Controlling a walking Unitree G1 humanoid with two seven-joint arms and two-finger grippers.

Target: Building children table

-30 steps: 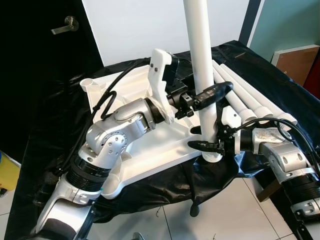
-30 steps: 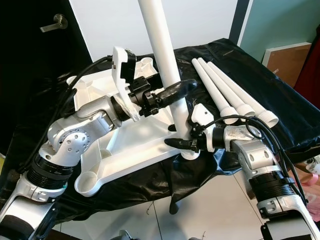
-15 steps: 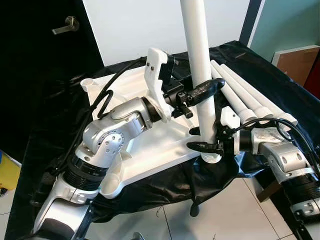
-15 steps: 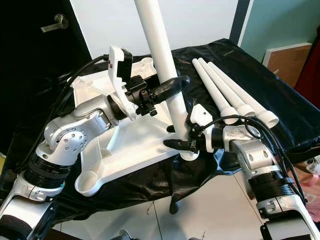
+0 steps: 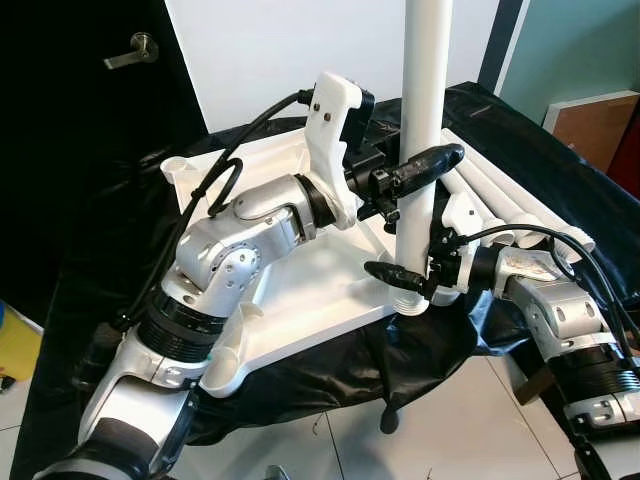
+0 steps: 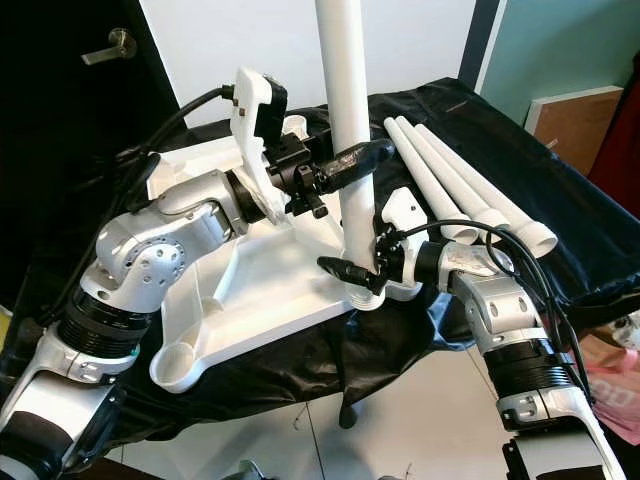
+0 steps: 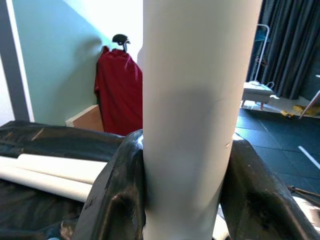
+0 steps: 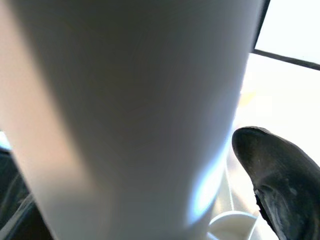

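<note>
From the left eye, the white table leg (image 5: 420, 120) stands close to upright at the near right corner of the upturned white tabletop (image 5: 300, 290), which lies on a black cloth (image 5: 110, 250); the left gripper (image 5: 415, 172) clasps the leg at mid-height, while the right gripper (image 5: 405, 278) holds it low, just above the ribbed foot that hangs beside the corner socket.

From the right eye, the same leg (image 6: 350, 110) rises out of frame, its long axis near vertical but not yet in line with the socket beneath — the relation the next turn or push seems to depend on; three spare legs (image 6: 460, 190) lie side by side on the cloth beyond the right arm (the right gripper is the nearer to the socket).

From the left wrist, both black fingers (image 7: 117, 200) press the leg's flanks, closed firmly on it; a red garment (image 7: 117, 95) hangs against the far wall.

From the right wrist, the leg looms pale and blurred, one fingertip (image 8: 277, 170) against its side — gripped, I judge.
</note>
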